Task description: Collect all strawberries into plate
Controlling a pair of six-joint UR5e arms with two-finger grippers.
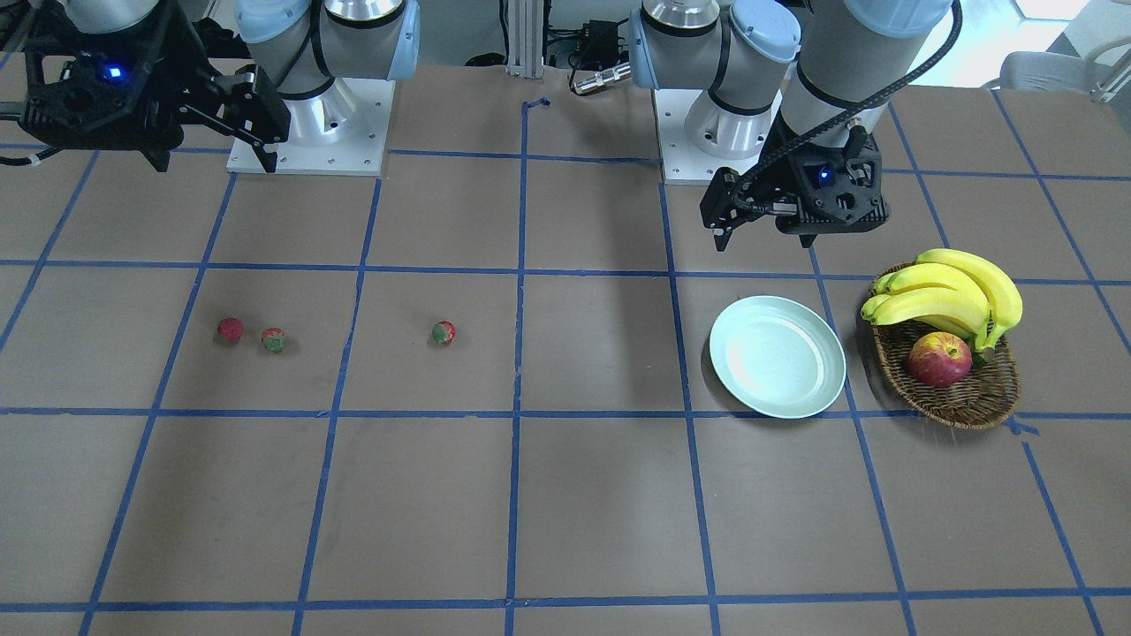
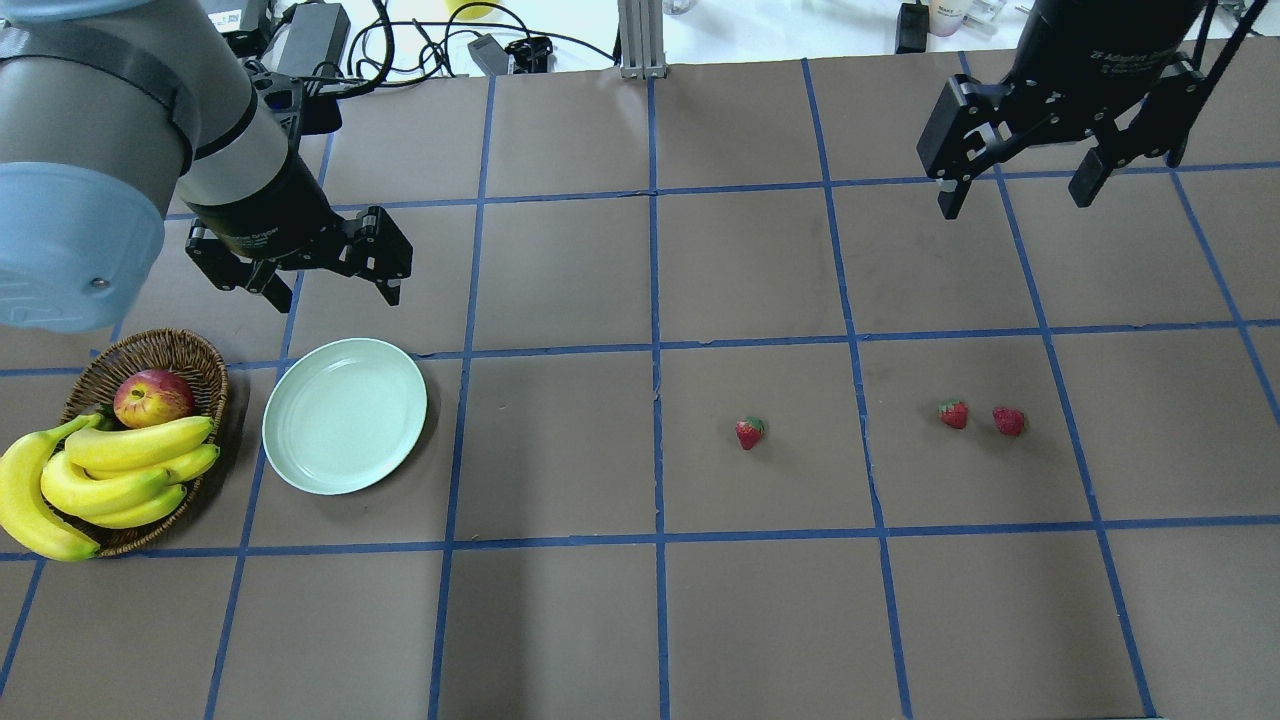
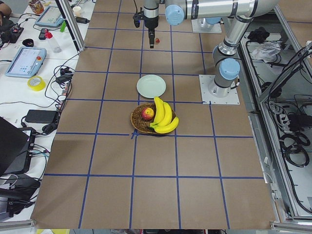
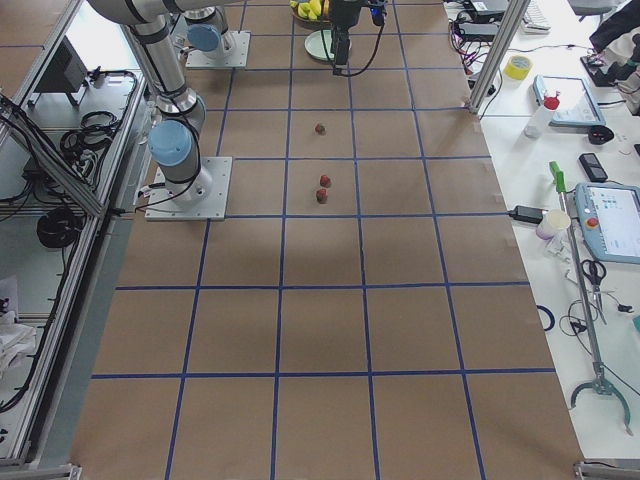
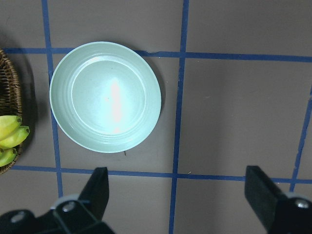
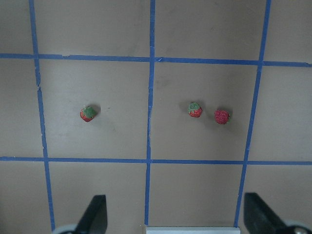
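Note:
Two small red strawberries and a raspberry lie on the brown table: one [image 2: 750, 432] near the middle, and a pair [image 2: 954, 413] [image 2: 1009, 421] further right. The same three show in the right wrist view [image 6: 88, 114] [image 6: 195, 109] [image 6: 222, 116]. The pale mint plate [image 2: 345, 415] lies bare on the left, also seen in the left wrist view [image 5: 105, 96]. My left gripper [image 2: 325, 285] hangs open above the table just behind the plate. Open too, my right gripper [image 2: 1018, 190] hovers high over the far right, well behind the pair.
A brown wicker basket [image 2: 195, 350] with an apple [image 2: 153, 397] and a bunch of bananas [image 2: 95, 480] stands left of the plate. Blue tape lines grid the table. Cables and power bricks [image 2: 320, 30] lie beyond the far edge.

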